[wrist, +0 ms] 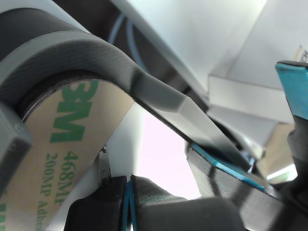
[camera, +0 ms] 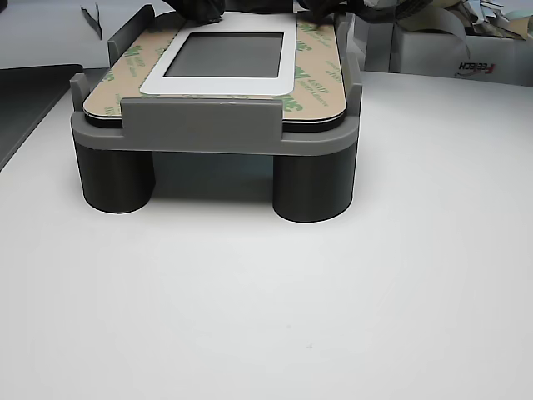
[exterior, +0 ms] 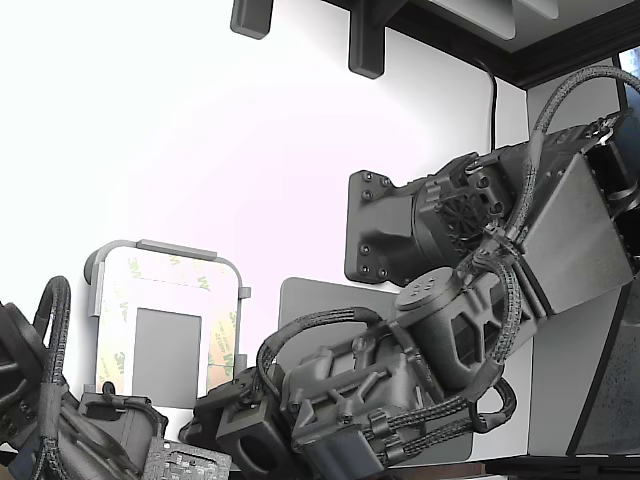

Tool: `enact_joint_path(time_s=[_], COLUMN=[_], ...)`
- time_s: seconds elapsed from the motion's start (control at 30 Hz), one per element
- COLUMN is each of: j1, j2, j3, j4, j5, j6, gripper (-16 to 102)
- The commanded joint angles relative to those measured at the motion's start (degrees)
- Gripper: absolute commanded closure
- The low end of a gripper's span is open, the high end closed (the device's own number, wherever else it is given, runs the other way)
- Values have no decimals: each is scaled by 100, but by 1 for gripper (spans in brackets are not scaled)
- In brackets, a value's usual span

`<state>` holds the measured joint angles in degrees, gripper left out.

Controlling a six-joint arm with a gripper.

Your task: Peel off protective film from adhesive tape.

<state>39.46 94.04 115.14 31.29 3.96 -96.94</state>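
Observation:
The adhesive tape frames a small dark-grey rectangle on a light-grey tray. Its cream protective film with green 3M logos lies flat on the strips, and shows very close in the wrist view. My gripper is at the tray's near end in the exterior view, mostly hidden by the arm. In the wrist view, blue-padded fingers sit just under the tray rim, another blue pad stands apart, and two dark pieces meet. I cannot tell which are mine.
A second arm sits at the exterior view's lower left, beside the tray. A dark-grey mat lies under my arm. In the other view the tray stands on round legs on a white table, with boxes behind.

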Motion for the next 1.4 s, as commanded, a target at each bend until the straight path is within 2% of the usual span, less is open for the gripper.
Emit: enact_joint_path(time_s=[0.0, 1.37], j1=[-79, 44], j2=[167, 413], j3=[-88, 62], j4=[-35, 88], j5=[-9, 18], j6=[-9, 123], gripper=[97, 97])
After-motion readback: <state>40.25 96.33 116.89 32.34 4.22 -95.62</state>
